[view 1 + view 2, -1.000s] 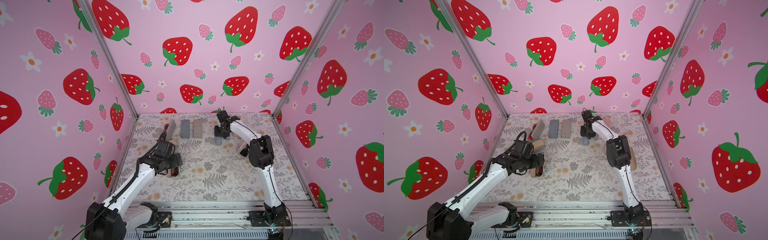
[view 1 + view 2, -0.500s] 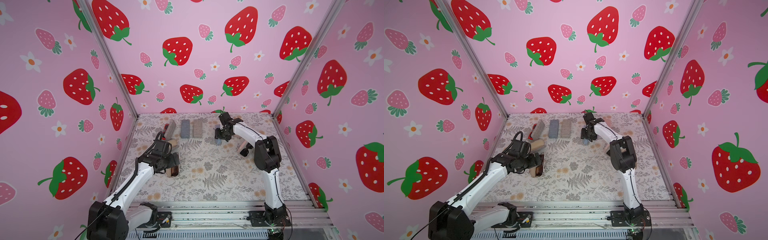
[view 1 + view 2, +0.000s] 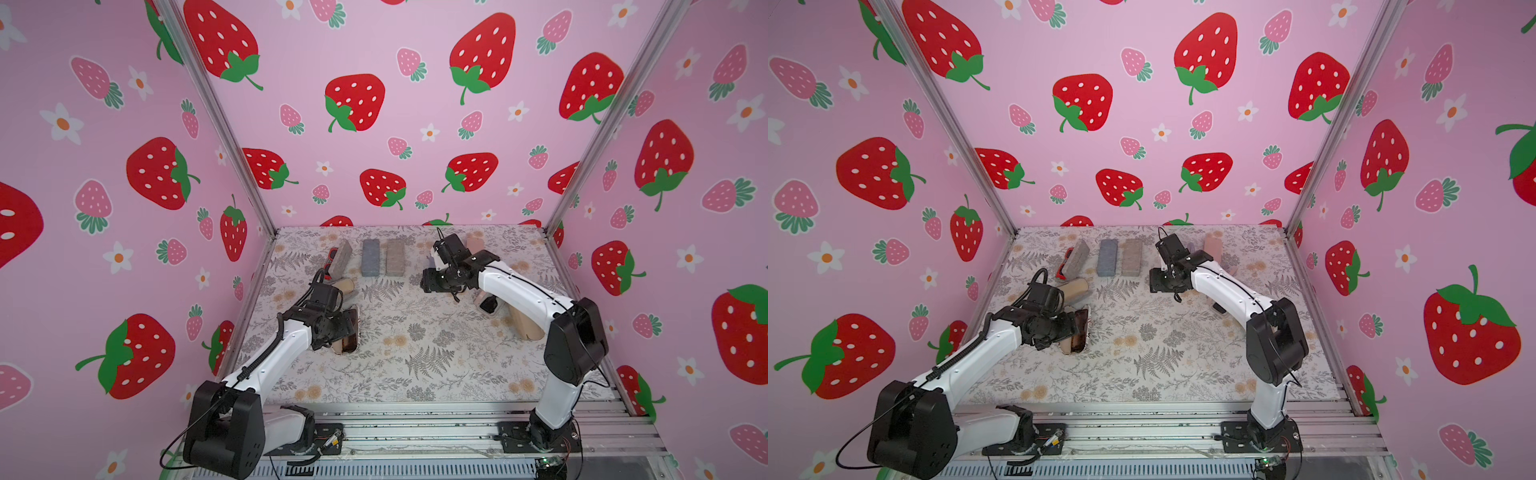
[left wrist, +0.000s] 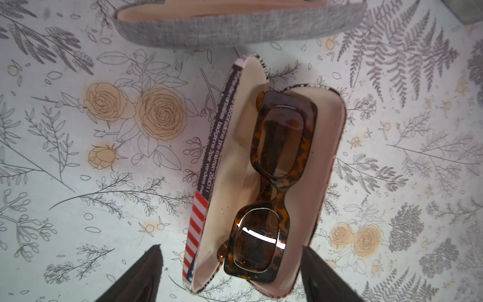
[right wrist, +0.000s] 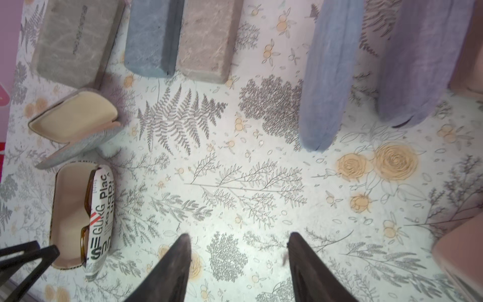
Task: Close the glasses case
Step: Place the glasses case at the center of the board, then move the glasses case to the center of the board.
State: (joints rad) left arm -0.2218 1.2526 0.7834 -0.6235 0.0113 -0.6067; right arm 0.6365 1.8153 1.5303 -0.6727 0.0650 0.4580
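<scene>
While the left gripper (image 4: 230, 247) hangs with jaws spread, the glasses case (image 4: 329, 146) lies open on the mat (image 4: 104, 183), its near end between the two fingers (image 4: 146, 274). One finger may touch the base wall, though that is hard to tell. An open grey case (image 3: 345, 286) sits just beyond at 12 o'clock, with three closed cases (image 3: 370, 257) further back. The right gripper (image 5: 239, 233), jaws apart and empty, hovers over the mat at 2 o'clock. Newsprint and flag stripes cover the shell, and tortoiseshell sunglasses (image 4: 282, 146) rest on cream lining.
</scene>
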